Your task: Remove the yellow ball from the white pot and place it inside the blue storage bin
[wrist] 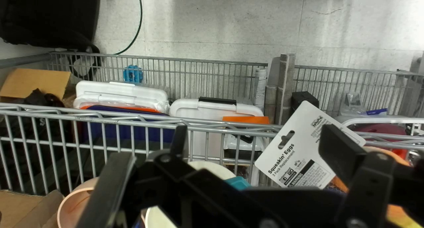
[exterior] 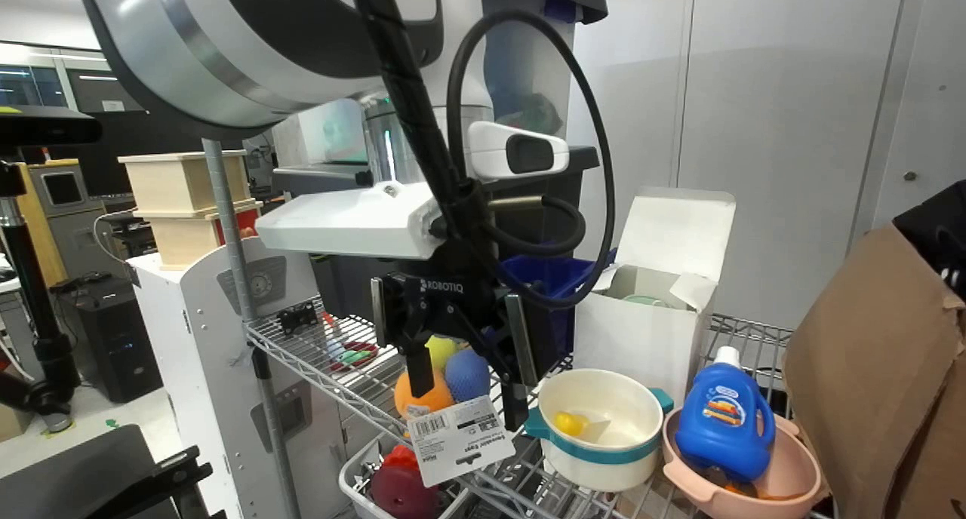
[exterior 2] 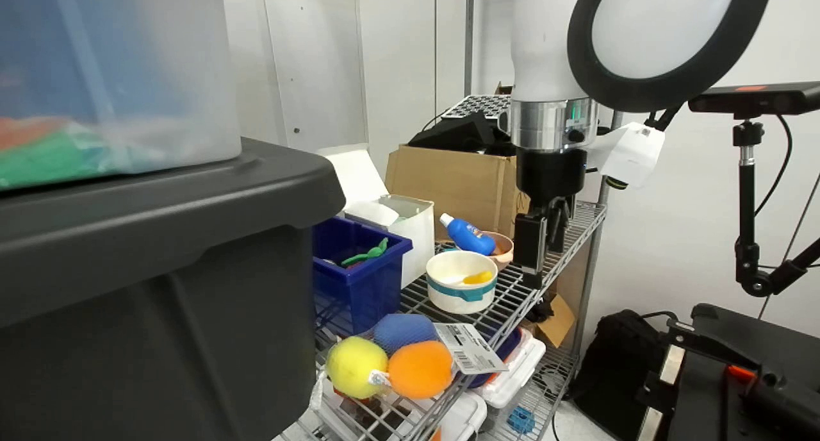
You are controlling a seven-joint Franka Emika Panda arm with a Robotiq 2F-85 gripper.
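Note:
The small yellow ball [exterior: 569,424] lies inside the white pot [exterior: 600,474], and both also show in an exterior view, the ball [exterior 2: 478,277] and the pot [exterior 2: 458,303]. My gripper [exterior: 469,394] is open and empty, fingers pointing down, beside the pot above the shelf's front edge; it also shows in an exterior view [exterior 2: 543,261]. In the wrist view my gripper [wrist: 255,142] has its fingers wide apart and hides much of the pot [wrist: 212,169]; the ball is not visible there. The blue storage bin [exterior 2: 375,287] stands behind the pot, partly hidden by the arm in an exterior view [exterior: 555,277].
Netted yellow, blue and orange balls [exterior 2: 419,369] with a card tag [exterior: 460,442] lie near the gripper. A pink bowl [exterior: 743,496] holding a blue bottle [exterior: 724,425] touches or nearly touches the pot. An open white box [exterior: 638,338] and a dark tote [exterior 2: 160,338] stand around.

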